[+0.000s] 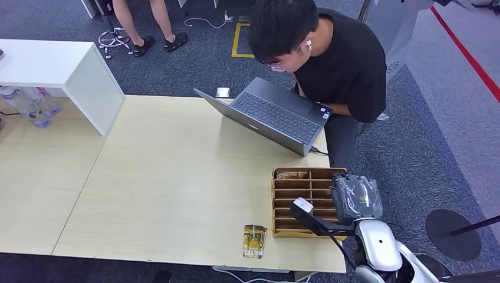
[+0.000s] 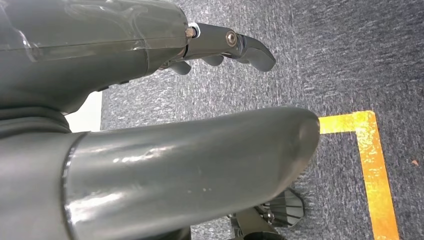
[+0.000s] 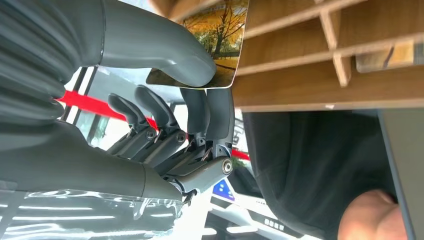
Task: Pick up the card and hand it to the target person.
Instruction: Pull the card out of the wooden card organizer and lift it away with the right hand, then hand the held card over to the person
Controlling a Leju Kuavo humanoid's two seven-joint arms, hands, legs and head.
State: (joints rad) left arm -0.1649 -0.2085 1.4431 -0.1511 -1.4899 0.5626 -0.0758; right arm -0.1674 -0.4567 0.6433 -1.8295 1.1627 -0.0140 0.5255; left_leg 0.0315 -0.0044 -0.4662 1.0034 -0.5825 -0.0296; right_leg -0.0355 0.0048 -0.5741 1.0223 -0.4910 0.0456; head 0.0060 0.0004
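pale wood table (image 1: 177,177) carries a wooden slotted organizer (image 1: 283,203) at its near right corner, and an open laptop (image 1: 277,115) at the far right edge, where a person in a black shirt (image 1: 348,65) leans over it. the right hand (image 1: 355,199) sits at the organizer's right side; in the right wrist view its thumb (image 3: 165,50) and fingers (image 3: 207,112) pinch a card (image 3: 220,45) printed with autumn trees, at the organizer's slots, though whether the card is fully out of its slot is hard to tell. another card (image 1: 255,240) lies flat by the near edge, just left of the organizer. the left hand (image 2: 150,125) hangs above grey carpet (image 2: 350,60), fingers held open, holding nothing.
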